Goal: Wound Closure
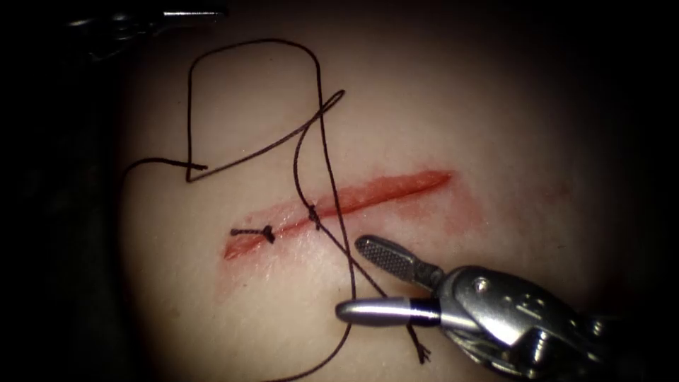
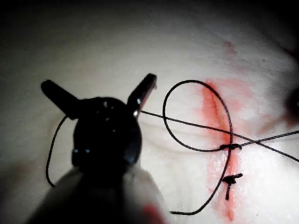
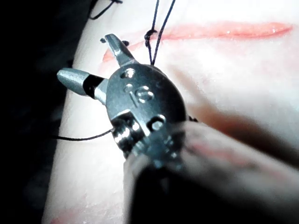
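Observation:
The tissue (image 1: 495,120) bears a slanted red cut (image 1: 396,185). Two dark knots sit on it: one near its left end (image 1: 267,232) with a short cut tail, and one further right (image 1: 313,212) from which the thread (image 1: 247,44) runs up into a wide loop above the cut. My right tool (image 1: 350,277) hovers just below the cut with its jaws open; two thread strands cross the gap between them, and a frayed thread end (image 1: 423,354) lies beside the lower jaw. The right tool (image 3: 84,56) holds nothing. My left tool (image 2: 98,80) stands open and empty above the tissue, with a thread strand (image 2: 187,123) passing close to one jaw.
Red fluid stains the tissue around the cut (image 1: 467,209). A bright metal part of the left tool (image 1: 189,13) sits in the dark at the top left edge. Thread trails off the tissue's lower edge (image 1: 318,364).

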Action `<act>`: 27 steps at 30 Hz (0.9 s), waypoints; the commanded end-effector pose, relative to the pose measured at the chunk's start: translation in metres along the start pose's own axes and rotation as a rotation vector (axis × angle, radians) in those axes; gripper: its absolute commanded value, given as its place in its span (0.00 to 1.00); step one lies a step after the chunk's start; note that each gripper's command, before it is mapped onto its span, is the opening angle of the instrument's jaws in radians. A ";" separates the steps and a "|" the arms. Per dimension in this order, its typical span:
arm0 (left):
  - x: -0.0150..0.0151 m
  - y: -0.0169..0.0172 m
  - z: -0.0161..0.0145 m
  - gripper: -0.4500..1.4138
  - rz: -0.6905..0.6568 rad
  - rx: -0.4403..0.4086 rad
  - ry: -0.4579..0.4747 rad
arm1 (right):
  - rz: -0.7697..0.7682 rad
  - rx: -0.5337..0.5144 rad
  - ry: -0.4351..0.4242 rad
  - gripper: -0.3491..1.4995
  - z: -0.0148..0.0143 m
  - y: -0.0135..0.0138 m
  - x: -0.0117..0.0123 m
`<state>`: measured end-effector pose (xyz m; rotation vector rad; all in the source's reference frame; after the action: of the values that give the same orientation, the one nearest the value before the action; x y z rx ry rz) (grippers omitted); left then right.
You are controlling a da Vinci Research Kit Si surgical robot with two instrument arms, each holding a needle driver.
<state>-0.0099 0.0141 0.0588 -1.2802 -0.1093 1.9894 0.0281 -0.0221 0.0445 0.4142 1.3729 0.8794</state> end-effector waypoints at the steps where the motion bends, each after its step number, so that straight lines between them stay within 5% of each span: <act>1: -0.0001 0.0004 0.0001 0.92 0.004 -0.063 -0.004 | -0.006 0.002 0.001 0.80 0.0008 -0.0002 -0.0002; 6: 0.0011 0.0021 -0.0006 0.86 -0.050 -0.119 -0.078 | -0.007 0.002 0.001 0.80 0.0007 -0.0003 -0.0003; 9: 0.0014 0.0027 -0.0007 0.87 -0.173 -0.199 -0.038 | -0.007 0.002 0.001 0.80 0.0008 -0.0004 -0.0003; 14: 0.0014 0.0055 -0.0022 0.83 -0.159 -0.335 -0.027 | 0.003 0.003 0.000 0.80 0.0007 -0.0004 -0.0005; 15: 0.0012 0.0067 -0.0030 0.69 -0.228 -0.351 -0.056 | 0.003 0.005 -0.001 0.80 0.0007 -0.0004 -0.0005; 16: 0.0011 0.0086 -0.0043 0.24 -0.367 -0.374 -0.096 | 0.001 0.008 -0.002 0.80 0.0007 -0.0004 -0.0007; 19: 0.0013 0.0118 -0.0057 0.20 -0.504 -0.406 -0.165 | 0.000 0.008 -0.002 0.80 0.0007 -0.0004 -0.0008; 22: 0.0018 0.0144 -0.0050 0.60 -0.116 -0.413 -0.204 | 0.006 0.008 -0.002 0.80 0.0007 -0.0005 -0.0008; 23: 0.0019 0.0148 -0.0045 0.87 -0.071 -0.408 -0.231 | 0.011 0.008 -0.002 0.80 0.0007 -0.0005 -0.0008; 24: 0.0019 0.0150 -0.0037 0.97 -0.057 -0.398 -0.266 | 0.011 0.008 -0.002 0.80 0.0008 -0.0006 -0.0009; 27: 0.0007 0.0153 -0.0018 0.96 -0.008 -0.368 -0.348 | 0.010 0.008 -0.002 0.80 0.0008 -0.0007 -0.0009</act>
<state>-0.0168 0.0029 0.0507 -1.1049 -0.6642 2.2623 0.0282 -0.0230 0.0446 0.4278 1.3720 0.8828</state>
